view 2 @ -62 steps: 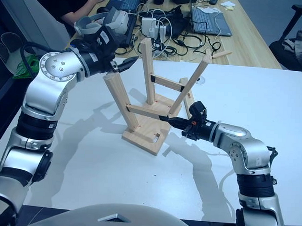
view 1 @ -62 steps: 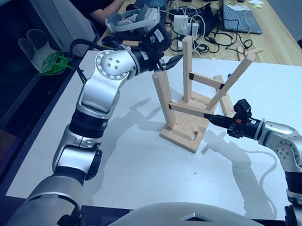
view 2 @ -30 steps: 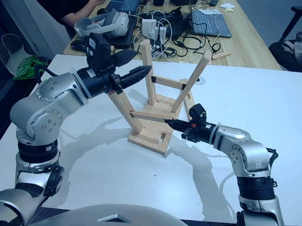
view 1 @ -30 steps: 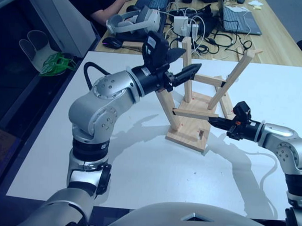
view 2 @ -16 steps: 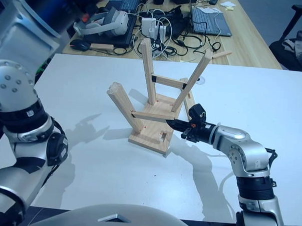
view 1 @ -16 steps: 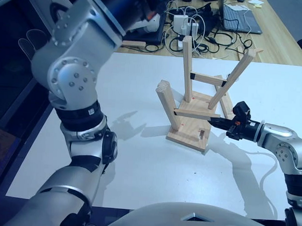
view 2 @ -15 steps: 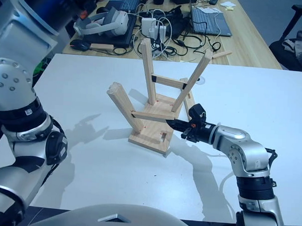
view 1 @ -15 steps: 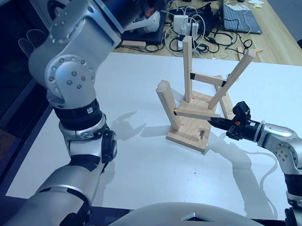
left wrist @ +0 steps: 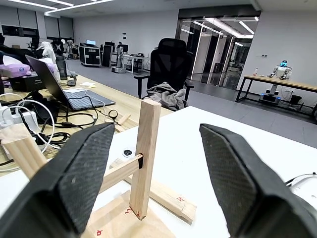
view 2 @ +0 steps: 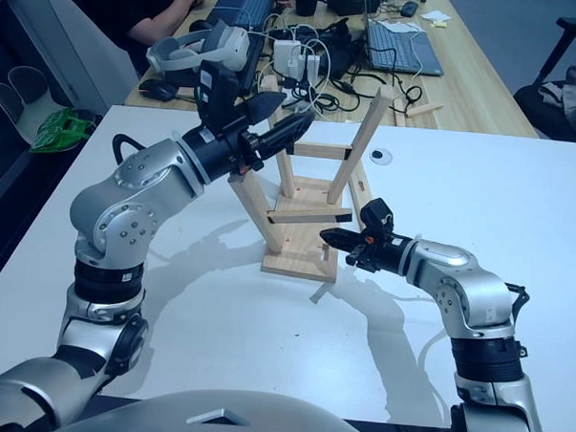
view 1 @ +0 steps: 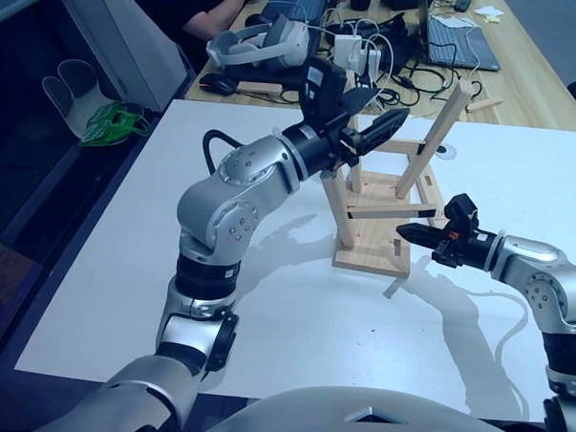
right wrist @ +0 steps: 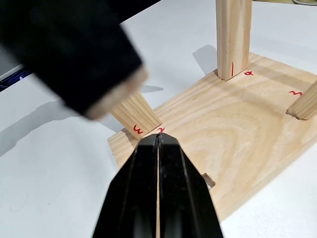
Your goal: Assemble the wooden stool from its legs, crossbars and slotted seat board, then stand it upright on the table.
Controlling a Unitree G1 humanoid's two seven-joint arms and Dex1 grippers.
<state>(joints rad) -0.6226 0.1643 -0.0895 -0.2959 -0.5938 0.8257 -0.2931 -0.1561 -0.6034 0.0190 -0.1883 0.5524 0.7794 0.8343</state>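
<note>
Wooden stool [view 1: 380,196] is sitting upside down on the white table [view 1: 283,321], with the pale slotted seat board [view 1: 372,259] underneath and three square legs [view 1: 439,136] seated in it, sticking up. We're holding the left gripper [view 1: 388,104] open by the leg tops. The right gripper [view 1: 407,227] is pinched shut and empty beside the board. Probably picking up the loose fourth leg next, which needs a firm grip on it.

A white surface [view 1: 265,301] stands before a long wooden desk [view 1: 523,78] strewn with laptops [view 2: 396,44], cables [view 2: 325,36] and a headset [view 1: 257,42]. Beyond lies an open office with a black swivel chair [left wrist: 171,62], glass partitions [left wrist: 213,42], ceiling strip lights [left wrist: 225,25] and a grey floor [left wrist: 267,111].
</note>
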